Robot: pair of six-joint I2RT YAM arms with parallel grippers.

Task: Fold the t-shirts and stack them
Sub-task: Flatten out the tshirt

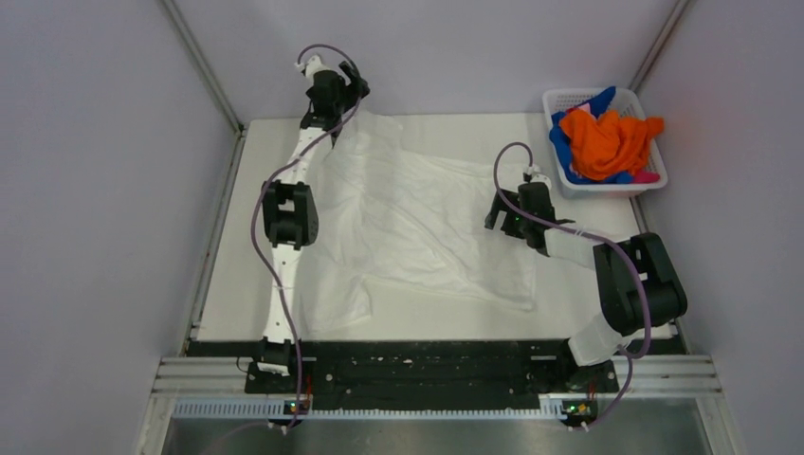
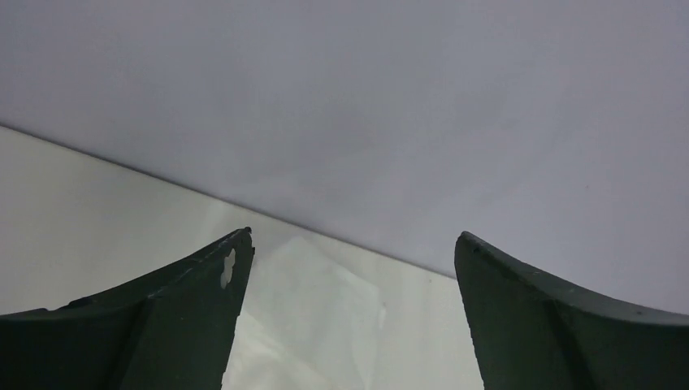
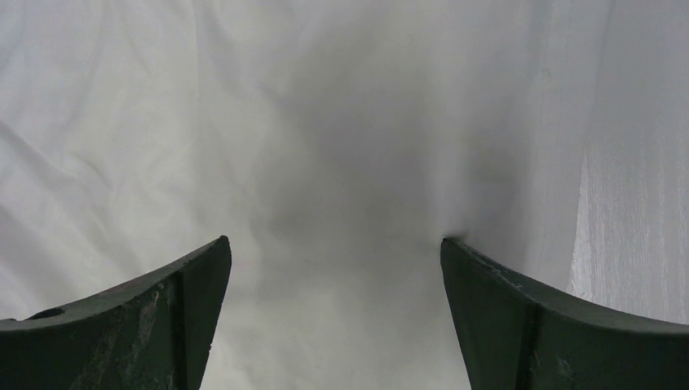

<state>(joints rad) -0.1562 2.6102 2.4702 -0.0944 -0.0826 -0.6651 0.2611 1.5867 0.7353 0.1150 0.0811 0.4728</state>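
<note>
Left gripper point(image 2: 351, 313): jaws wide apart, empty, above the far corner of the white shirt point(image 1: 417, 223); right gripper point(image 3: 335, 313): jaws wide apart, empty, just over its right side; shirt spread on the table point(image 1: 246, 275), left edge behind the left arm point(image 1: 289, 213); orange shirt point(image 1: 607, 142), blue shirt point(image 1: 561, 142) and pink shirt point(image 1: 647, 176) heaped in the basket point(image 1: 559, 98), the pink mostly hidden.

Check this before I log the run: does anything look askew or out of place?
The white t-shirt lies creased and skewed on the table, not squared to its edges. The orange shirt and blue shirt bulge over the basket rim. Nothing looks damaged.
</note>
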